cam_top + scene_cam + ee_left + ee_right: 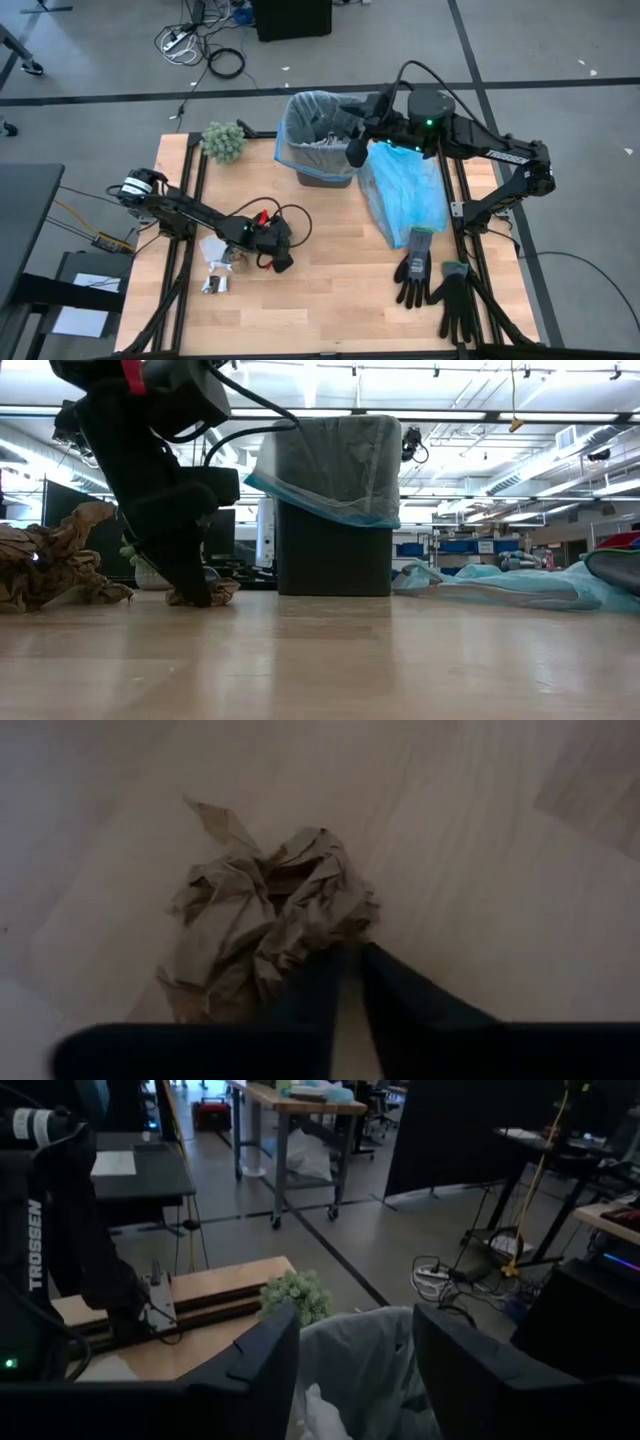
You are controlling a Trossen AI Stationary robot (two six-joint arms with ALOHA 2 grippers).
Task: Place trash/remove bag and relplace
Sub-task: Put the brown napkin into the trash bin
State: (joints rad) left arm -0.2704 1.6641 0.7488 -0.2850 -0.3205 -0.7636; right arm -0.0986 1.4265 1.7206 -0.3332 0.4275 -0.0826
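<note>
The left gripper (238,254) reaches down low at the lower left of the table (330,290), its fingers closing on a crumpled brown paper scrap (265,920). The right gripper (352,128) hangs open over the black bin (322,135) at the top middle. A grey bag (330,460) lines the bin. A blue bag (405,195) and black gloves (435,280) lie on the right.

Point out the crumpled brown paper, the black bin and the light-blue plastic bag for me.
crumpled brown paper (262,920), left wrist view, on the middle of the wad.
black bin (333,555), low view, on its dark front wall below the liner.
light-blue plastic bag (405,195), high view, on its flat middle.
</note>
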